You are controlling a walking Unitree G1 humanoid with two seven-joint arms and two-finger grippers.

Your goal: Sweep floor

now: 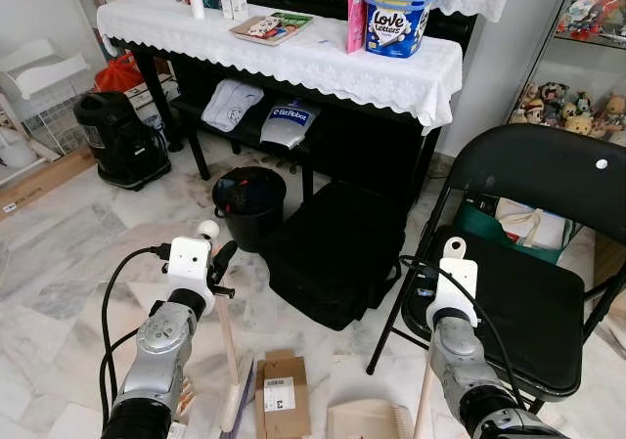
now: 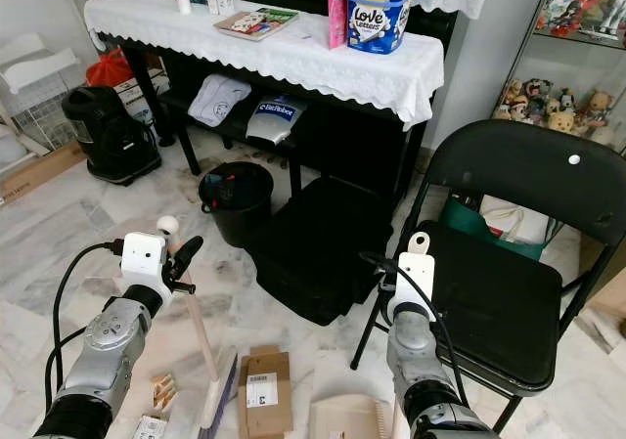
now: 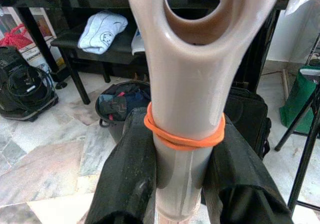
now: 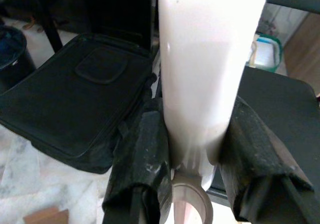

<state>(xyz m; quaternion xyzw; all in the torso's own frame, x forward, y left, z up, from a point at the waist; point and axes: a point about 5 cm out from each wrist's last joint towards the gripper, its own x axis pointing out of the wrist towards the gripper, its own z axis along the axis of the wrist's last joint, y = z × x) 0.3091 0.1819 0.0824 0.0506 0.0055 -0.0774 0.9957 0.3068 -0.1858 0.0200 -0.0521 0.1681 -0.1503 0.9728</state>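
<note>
My left gripper [image 3: 182,184] is shut on the beige broom handle [image 3: 187,89], just below an orange rubber band [image 3: 182,136]. In the eye views this gripper [image 1: 223,265] holds the handle upright, and the broom head [image 1: 238,400] rests on the marble floor beside a flat cardboard box [image 1: 284,395]. My right gripper [image 4: 192,179] is shut on the cream dustpan handle [image 4: 200,59]. The beige dustpan [image 1: 367,421] lies on the floor in front of me, to the right of the box. Small scraps [image 2: 161,392] lie on the floor left of the broom head.
Ahead stand a black waste bin [image 1: 249,199] and a black bag [image 1: 337,248] on the floor. A black folding chair [image 1: 548,292] is close on my right. A cloth-covered table [image 1: 293,63] spans the back, and a black vacuum [image 1: 119,138] stands at the left.
</note>
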